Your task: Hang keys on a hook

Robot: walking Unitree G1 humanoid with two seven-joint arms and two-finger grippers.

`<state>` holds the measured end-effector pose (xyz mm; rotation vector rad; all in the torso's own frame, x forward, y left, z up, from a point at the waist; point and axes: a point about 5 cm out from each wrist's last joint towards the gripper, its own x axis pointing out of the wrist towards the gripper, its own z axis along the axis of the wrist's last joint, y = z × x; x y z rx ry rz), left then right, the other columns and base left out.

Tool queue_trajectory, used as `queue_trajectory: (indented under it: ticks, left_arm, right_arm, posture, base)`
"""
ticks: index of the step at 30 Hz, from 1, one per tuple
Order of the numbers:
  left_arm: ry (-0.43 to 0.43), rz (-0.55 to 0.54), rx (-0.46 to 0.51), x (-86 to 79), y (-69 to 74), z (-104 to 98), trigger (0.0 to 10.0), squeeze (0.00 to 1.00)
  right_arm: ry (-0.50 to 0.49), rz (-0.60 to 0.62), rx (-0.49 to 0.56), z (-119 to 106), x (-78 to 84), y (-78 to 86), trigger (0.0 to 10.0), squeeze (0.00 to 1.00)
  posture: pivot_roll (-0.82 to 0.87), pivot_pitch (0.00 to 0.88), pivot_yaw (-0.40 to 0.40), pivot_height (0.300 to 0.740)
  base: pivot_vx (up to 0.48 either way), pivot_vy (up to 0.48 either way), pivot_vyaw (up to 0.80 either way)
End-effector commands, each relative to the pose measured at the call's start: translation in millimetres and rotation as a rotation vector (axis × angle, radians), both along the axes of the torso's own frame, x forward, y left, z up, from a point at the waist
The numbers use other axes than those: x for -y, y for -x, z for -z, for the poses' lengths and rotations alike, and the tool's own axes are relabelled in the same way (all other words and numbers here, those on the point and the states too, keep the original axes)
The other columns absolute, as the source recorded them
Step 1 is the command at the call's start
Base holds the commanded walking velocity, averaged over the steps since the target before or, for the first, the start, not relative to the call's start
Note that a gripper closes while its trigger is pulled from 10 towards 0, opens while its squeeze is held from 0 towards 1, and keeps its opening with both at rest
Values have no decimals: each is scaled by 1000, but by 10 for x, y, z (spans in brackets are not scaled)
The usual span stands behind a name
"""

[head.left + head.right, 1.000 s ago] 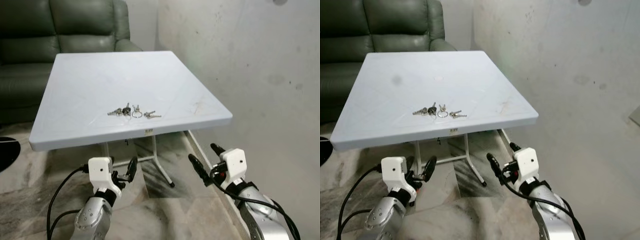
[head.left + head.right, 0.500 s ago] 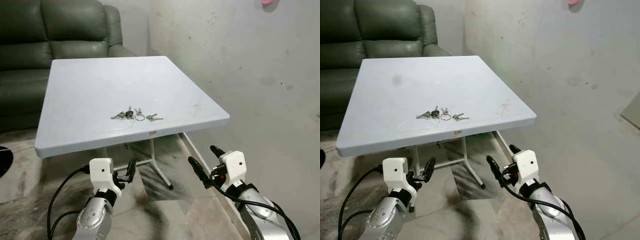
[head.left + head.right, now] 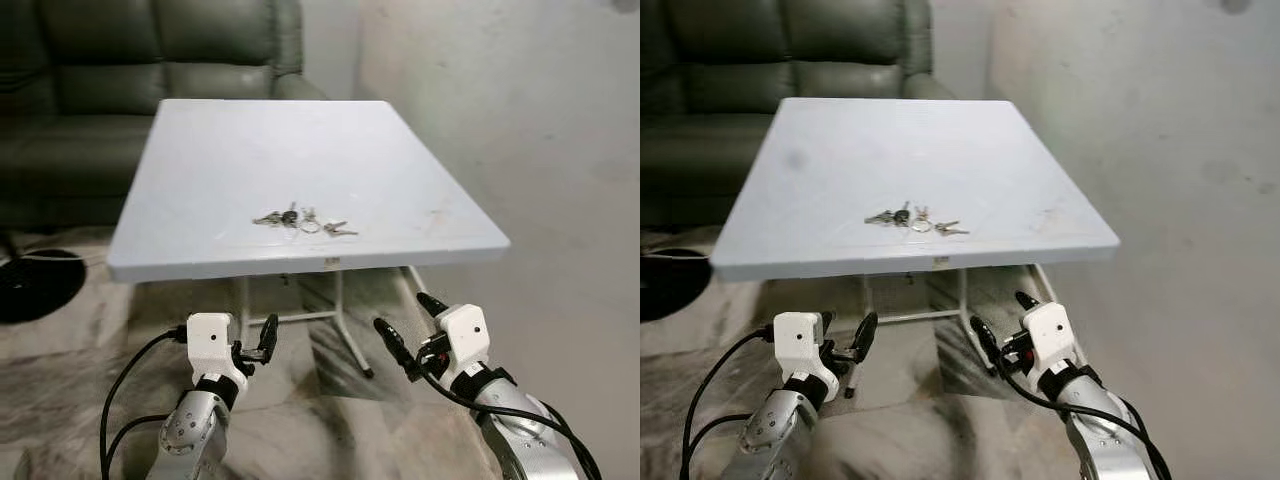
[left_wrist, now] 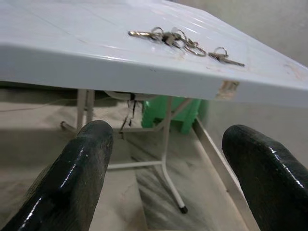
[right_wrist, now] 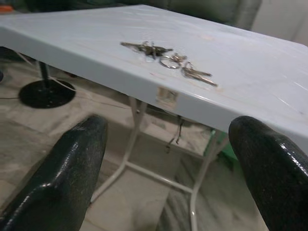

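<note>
The bunch of keys point(image 3: 300, 218) lies near the tabletop's point(image 3: 200, 170) front edge, within reach, while the left pincer point(image 3: 256, 347) and right pincer point(image 3: 405, 332) hover spread and empty in front of that edge.

Soft, even daylight leaves the pale table point(image 3: 300, 170) bright but blurred in the head views, the floor beneath it shadowed, while the wrist views show their glossy near fingers point(image 4: 72, 183) sharply.

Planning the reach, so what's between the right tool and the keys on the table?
In the right wrist view, just the table's front edge and bare tabletop lie between the open right tool and the keys.
</note>
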<state>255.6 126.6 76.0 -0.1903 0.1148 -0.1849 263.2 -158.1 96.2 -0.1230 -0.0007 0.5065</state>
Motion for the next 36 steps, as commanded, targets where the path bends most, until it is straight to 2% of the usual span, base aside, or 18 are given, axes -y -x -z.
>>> queue_trajectory:
  ticks: [1, 5, 10, 36]
  left_arm:
    - [-15, 18, -6, 27, -22, 1, 10000, 0]
    - [-22, 27, -9, 23, -46, -7, 10000, 0]
    - [17, 31, 3, -6, -90, -39, 10000, 0]
    - [4, 59, 22, 21, -125, -75, 10000, 0]
  right_arm:
    - [7, 3, 17, -36, 14, -11, 10000, 0]
    - [4, 3, 18, -40, 11, -22, 10000, 0]
    - [1, 9, 21, -47, 13, -36, 10000, 0]
    - [-5, 10, 25, -51, -1, -42, 10000, 0]
  posture:
    - [18, 0, -68, 740]
    - [18, 0, -67, 740]
    - [17, 0, -65, 740]
    - [18, 0, -65, 740]
  base:
    - [0, 0, 800]
    - [0, 0, 800]
    - [0, 0, 800]
    - [0, 0, 800]
